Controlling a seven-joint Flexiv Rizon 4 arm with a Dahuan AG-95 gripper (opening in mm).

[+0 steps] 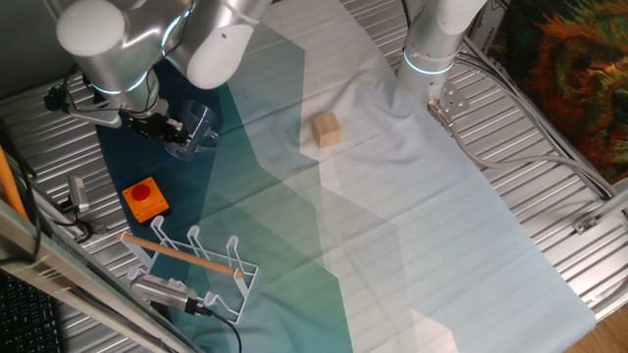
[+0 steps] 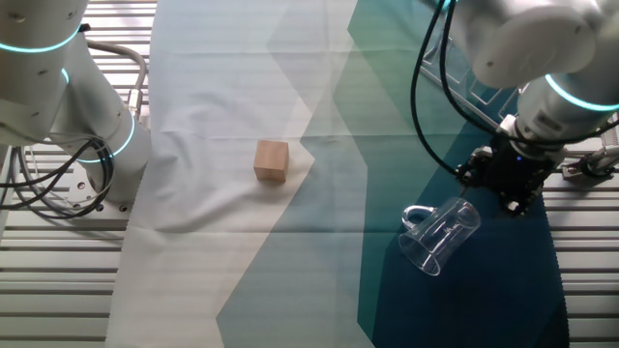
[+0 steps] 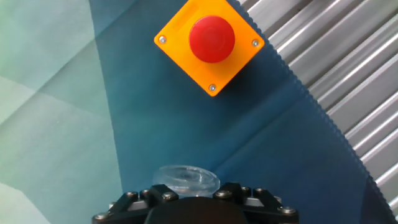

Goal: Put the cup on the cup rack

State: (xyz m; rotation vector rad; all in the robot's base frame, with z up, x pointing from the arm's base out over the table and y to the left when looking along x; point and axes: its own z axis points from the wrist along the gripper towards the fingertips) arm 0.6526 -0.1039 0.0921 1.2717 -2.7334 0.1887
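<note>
The cup is a clear plastic mug, tilted on its side over the dark blue part of the cloth. My gripper is shut on its rim. The other fixed view shows the cup hanging below and left of the gripper. In the hand view only the cup's clear rounded edge shows just above the gripper body. The cup rack, white wire with a wooden rod across it, stands near the front left, below the cup and apart from it.
An orange block with a red button lies between the cup and the rack, and sits straight ahead in the hand view. A tan wooden cube rests mid-cloth. A second arm's base stands at the back. Ribbed metal table borders the cloth.
</note>
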